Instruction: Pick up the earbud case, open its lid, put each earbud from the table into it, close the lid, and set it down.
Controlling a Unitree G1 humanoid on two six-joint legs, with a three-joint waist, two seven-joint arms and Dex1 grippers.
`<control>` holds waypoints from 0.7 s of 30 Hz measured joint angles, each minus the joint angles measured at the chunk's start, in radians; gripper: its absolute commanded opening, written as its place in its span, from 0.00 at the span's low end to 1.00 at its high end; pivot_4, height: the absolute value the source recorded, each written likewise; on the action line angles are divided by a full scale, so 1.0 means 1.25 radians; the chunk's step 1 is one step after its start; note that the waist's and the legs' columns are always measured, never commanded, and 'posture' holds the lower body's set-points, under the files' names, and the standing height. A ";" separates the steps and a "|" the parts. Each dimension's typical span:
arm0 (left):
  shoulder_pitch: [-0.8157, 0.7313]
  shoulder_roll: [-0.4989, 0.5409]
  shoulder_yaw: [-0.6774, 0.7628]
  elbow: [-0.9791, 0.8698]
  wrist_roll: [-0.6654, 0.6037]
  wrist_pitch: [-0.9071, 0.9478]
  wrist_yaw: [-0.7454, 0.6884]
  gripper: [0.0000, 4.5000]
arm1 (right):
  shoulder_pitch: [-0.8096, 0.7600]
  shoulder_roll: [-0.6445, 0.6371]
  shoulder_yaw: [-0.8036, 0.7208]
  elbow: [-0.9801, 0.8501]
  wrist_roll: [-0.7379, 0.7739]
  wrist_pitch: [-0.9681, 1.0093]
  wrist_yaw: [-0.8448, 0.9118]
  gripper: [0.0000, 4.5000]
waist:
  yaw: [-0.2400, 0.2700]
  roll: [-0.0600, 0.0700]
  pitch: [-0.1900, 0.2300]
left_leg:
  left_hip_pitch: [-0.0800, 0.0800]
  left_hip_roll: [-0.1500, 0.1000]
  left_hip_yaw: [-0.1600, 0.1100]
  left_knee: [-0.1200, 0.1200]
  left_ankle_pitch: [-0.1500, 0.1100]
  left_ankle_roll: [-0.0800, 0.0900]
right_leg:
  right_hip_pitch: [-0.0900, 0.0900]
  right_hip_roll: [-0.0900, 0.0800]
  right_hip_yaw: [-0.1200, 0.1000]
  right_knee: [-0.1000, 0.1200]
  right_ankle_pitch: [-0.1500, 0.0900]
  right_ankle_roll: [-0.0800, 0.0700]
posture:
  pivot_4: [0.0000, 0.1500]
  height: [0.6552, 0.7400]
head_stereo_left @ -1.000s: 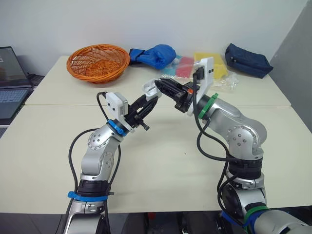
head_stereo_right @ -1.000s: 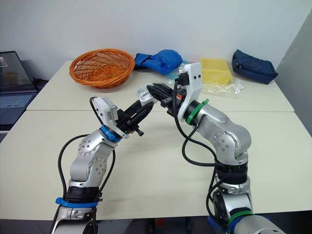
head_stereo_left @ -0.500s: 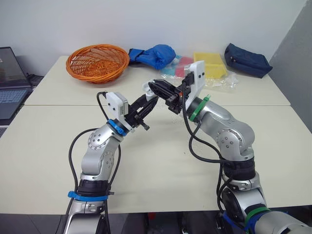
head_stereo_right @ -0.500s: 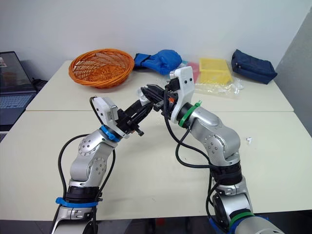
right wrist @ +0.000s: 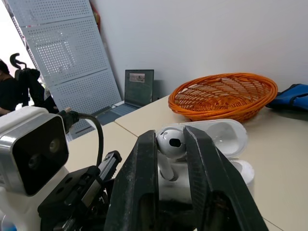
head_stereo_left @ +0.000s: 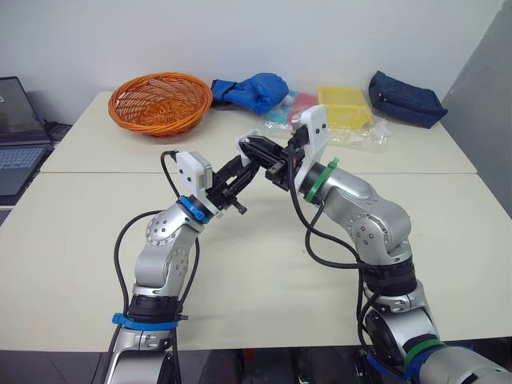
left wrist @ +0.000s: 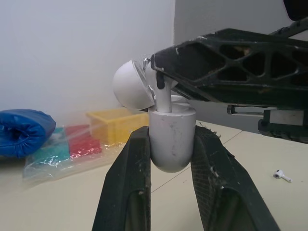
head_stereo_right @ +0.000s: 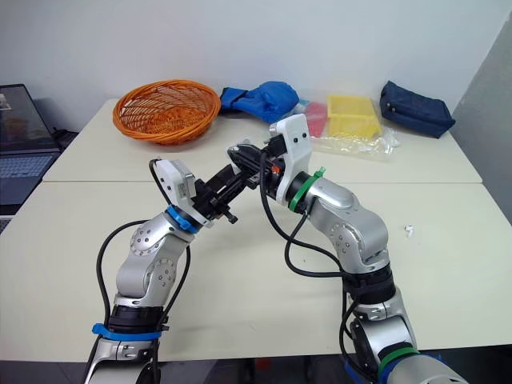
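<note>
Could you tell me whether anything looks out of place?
Nothing stands out. The left gripper holds the earbud case, lid open; the right gripper holds one earbud at it; the second earbud lies on the table.

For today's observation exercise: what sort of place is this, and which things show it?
Probably a lab or office workroom: plain pale tables pushed together, a laptop at the side, and a tall perforated board behind it.
</note>
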 measured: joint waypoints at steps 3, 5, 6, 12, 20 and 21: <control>0.000 0.000 -0.001 0.000 0.000 0.001 0.003 0.17 | 0.004 -0.006 0.003 0.000 -0.006 -0.008 0.000 0.25 | 0.000 0.000 0.000 | 0.000 0.000 0.000 0.000 0.000 0.000 | 0.000 0.000 0.000 0.000 0.000 0.000 | 1.00 1.00; 0.000 0.001 -0.001 0.000 0.001 0.003 0.005 0.17 | 0.005 -0.008 0.005 0.000 -0.014 -0.015 0.001 0.40 | 0.000 0.000 0.000 | 0.000 0.000 0.000 0.000 0.000 0.000 | 0.000 0.000 0.000 0.000 0.000 0.000 | 1.00 1.00; 0.000 0.001 -0.001 0.000 0.002 0.004 0.007 0.17 | 0.006 -0.008 0.007 0.000 -0.014 -0.018 0.002 0.48 | 0.000 0.000 0.000 | 0.000 0.000 0.000 0.000 0.000 0.000 | 0.000 0.000 0.000 0.000 0.000 0.000 | 1.00 1.00; 0.000 0.002 -0.001 0.000 0.003 0.005 0.012 0.17 | 0.006 -0.010 0.008 0.004 -0.024 -0.031 0.004 0.78 | 0.000 0.000 0.000 | 0.000 0.000 0.000 0.000 0.000 0.000 | 0.000 0.000 0.000 0.000 0.000 0.000 | 1.00 1.00; -0.001 0.007 -0.001 0.000 0.001 0.004 -0.002 0.17 | 0.006 -0.116 -0.066 -0.065 0.072 -0.007 0.093 0.78 | 0.002 0.000 0.000 | 0.000 0.000 0.000 0.000 0.000 0.000 | 0.000 0.000 0.000 -0.001 0.000 0.000 | 1.00 1.00; -0.001 0.009 -0.001 0.000 0.001 0.004 -0.004 0.17 | -0.001 -0.161 -0.079 -0.080 0.095 0.021 0.108 0.78 | 0.002 0.000 0.000 | -0.001 0.000 0.000 0.000 0.000 0.000 | 0.000 -0.001 0.000 -0.001 0.000 0.000 | 1.00 1.00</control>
